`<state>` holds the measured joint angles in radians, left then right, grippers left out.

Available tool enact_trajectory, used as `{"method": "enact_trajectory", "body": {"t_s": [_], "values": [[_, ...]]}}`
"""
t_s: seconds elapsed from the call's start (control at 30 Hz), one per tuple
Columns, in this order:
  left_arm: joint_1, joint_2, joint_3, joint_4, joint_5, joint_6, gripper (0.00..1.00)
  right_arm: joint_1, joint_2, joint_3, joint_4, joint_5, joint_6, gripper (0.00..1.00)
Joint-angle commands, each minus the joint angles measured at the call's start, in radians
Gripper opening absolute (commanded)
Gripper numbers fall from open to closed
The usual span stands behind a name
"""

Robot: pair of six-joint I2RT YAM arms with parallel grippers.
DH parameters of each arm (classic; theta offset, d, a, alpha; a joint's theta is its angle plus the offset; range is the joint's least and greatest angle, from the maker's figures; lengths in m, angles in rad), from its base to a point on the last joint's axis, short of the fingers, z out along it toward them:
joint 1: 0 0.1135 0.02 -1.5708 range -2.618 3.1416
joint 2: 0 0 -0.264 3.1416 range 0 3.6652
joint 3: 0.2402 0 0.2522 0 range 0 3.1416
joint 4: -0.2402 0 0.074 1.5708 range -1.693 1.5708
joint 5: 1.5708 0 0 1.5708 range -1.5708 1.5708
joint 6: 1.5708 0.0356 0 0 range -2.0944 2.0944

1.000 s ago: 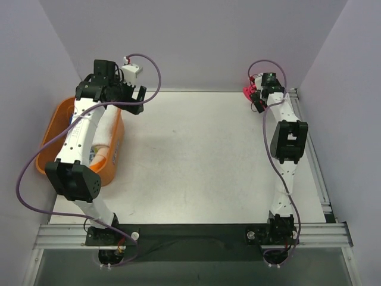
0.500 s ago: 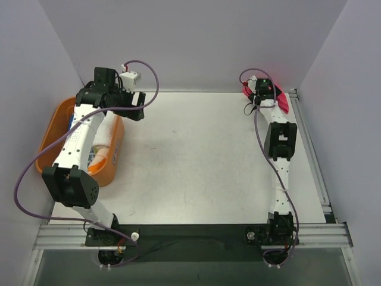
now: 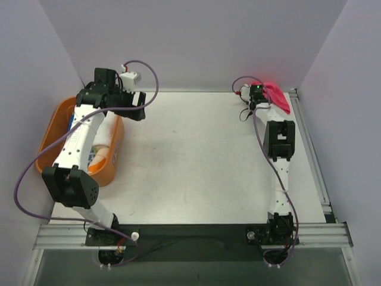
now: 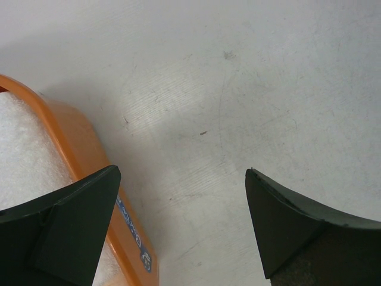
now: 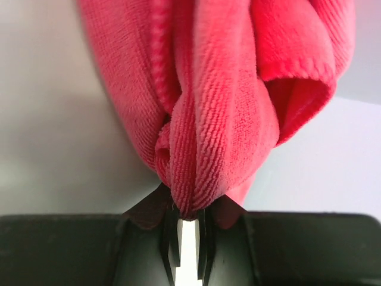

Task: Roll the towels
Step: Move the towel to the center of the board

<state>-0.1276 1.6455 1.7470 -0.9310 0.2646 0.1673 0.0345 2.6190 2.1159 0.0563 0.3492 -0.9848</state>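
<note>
Pink towel, 1 of it, is bunched up in the right fingers, which are pinched nearly shut on a fold of the cloth w/ only a thin slit between them. In the top view that towel sits at the far right corner of the tabletop, close to the back wall. Can't tell whether its loose end touches the surface. It's crumpled, not flat & not rolled

Left fingers, 2 dark tips, stand wide apart w/ nothing between them, over bare tabletop just beside the orange basket. 1 basket, on the left side of the tabletop, partly under the left arm. Inside it is a white towel, terry texture, right up against the basket wall; at least 1 piece, exact count can't be told. Top view also shows a bit of blue at the basket's left side, too small to say what it is. 1 label w/ blue print on the basket wall, unreadable

2 arms, 2 purple cables, 1 per arm
</note>
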Motion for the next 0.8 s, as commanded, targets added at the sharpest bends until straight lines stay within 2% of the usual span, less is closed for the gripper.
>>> {"method": "enact_trajectory", "body": {"t_s": [0.0,0.13,0.3,0.53,0.57,0.6,0.63,0.7,0.77], "values": [[0.0,-0.058,0.016,0.038,0.053,-0.014,0.97,0.039,-0.183,-0.098,-0.171,-0.071,0.095,0.0],[-0.009,-0.061,-0.004,0.04,0.059,-0.028,0.97,0.076,-0.403,-0.21,-0.35,-0.148,0.195,0.0],[-0.082,-0.093,-0.052,0.089,-0.099,-0.043,0.97,0.184,-0.609,-0.446,-0.559,-0.232,0.351,0.0],[-0.083,-0.188,-0.184,0.19,0.002,-0.06,0.97,0.35,-0.823,-0.704,-0.757,-0.534,0.706,0.0],[-0.083,-0.216,-0.208,0.204,0.042,-0.051,0.97,0.373,-0.833,-0.729,-0.766,-0.621,0.736,0.08],[-0.08,-0.228,-0.24,0.21,0.086,-0.02,0.97,0.399,-0.844,-0.75,-0.792,-0.685,0.753,0.32],[-0.083,-0.239,-0.262,0.219,0.181,-0.008,0.97,0.419,-0.87,-0.789,-0.796,-0.728,0.771,0.41],[-0.092,-0.263,-0.318,0.231,0.241,0.026,0.97,0.429,-0.921,-0.815,-0.796,-0.824,0.824,0.52],[-0.104,-0.273,-0.357,0.232,0.309,0.064,0.97,0.379,-0.964,-0.829,-0.794,-0.835,0.819,0.53]]}}
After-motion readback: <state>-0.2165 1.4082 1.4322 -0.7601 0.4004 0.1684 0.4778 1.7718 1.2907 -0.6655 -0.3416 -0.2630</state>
